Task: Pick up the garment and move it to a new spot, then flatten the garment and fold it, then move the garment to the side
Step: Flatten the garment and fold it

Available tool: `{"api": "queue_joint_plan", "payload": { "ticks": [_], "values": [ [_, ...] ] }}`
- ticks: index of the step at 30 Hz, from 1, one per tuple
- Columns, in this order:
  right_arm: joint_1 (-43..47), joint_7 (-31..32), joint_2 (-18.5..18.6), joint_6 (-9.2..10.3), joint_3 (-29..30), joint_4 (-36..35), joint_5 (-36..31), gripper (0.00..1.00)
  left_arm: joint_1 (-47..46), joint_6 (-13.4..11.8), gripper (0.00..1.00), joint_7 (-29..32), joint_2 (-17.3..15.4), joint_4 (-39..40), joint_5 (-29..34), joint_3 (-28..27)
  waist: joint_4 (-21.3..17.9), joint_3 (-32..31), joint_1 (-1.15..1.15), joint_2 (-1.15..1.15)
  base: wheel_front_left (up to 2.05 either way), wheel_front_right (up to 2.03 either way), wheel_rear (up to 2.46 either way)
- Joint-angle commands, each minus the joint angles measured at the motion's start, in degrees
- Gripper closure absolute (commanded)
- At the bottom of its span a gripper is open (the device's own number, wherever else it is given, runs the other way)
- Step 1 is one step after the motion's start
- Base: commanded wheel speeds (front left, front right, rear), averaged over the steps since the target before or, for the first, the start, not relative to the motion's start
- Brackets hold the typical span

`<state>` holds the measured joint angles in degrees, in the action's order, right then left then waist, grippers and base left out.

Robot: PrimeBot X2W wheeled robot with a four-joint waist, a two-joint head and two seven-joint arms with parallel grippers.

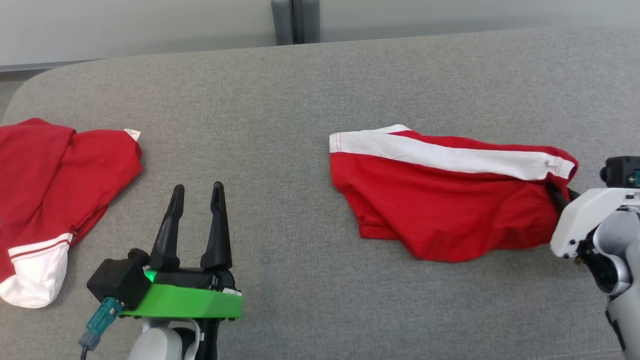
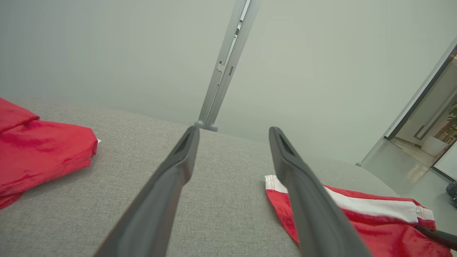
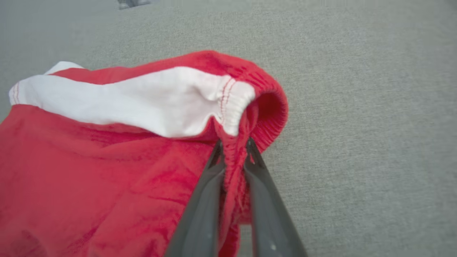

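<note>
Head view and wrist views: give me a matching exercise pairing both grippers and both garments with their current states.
Things:
1. left gripper
2. right gripper
3. striped shorts
4. second red garment

States:
A. shut on cloth
B. lying untouched at the left
C. open, holding nothing
D. pinched at its gathered end

Pairs: 1-C, 2-A, 3-D, 4-B

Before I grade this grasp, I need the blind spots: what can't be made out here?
- Head view: fingers of the right gripper mostly hidden by the waistband end of the held garment.
- Head view: second red garment cut off by the left edge; its tag too small to read.
- Right wrist view: held garment runs off the left and bottom edges.
</note>
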<state>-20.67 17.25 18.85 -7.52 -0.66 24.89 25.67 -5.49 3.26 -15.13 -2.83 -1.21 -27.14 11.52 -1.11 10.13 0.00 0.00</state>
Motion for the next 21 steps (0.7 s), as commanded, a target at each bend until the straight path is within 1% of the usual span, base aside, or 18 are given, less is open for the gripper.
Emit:
{"api": "queue_joint_plan", "payload": {
  "ticks": [1, 4, 6, 11, 21],
  "values": [
    [0.0, 0.5, 1.4, 0.06, 1.1, -0.4, 0.4, 1.0, 0.1, -0.2, 0.0, 0.0, -0.1, 0.2, 0.9, 0.2, -0.7, 0.1, 0.0, 0.0, 0.0, 0.0, 0.0],
    [-1.3, 1.8, 3.2, 0.05, 2.8, -0.4, 0.8, 1.0, -0.1, -0.3, 0.0, 0.0, -0.1, 0.4, 1.0, 0.6, -1.3, 0.2, 0.0, 0.0, 0.0, 0.0, 0.0],
    [-2.2, 2.7, 3.2, 0.04, 3.1, -0.1, 1.4, 1.0, -0.3, -0.1, 0.0, 0.0, -0.1, 0.2, 1.2, 0.8, -1.7, 0.3, 0.0, 0.0, 0.0, 0.0, 0.0],
    [-3.2, 3.7, 1.3, 0.03, 0.8, -1.9, 5.1, 1.0, -0.2, -0.1, 0.0, 0.0, -0.1, 0.0, 1.0, 0.9, -2.1, 0.1, 0.0, 0.0, 0.0, 0.0, 0.0],
    [-0.5, 5.8, -4.6, 0.03, -5.3, -10.9, 12.6, 1.0, 0.9, -0.2, 0.0, 0.0, -0.1, -0.5, 0.6, 1.7, -2.2, -1.4, 0.0, 0.0, 0.0, 0.0, 0.0]
  ]
}}
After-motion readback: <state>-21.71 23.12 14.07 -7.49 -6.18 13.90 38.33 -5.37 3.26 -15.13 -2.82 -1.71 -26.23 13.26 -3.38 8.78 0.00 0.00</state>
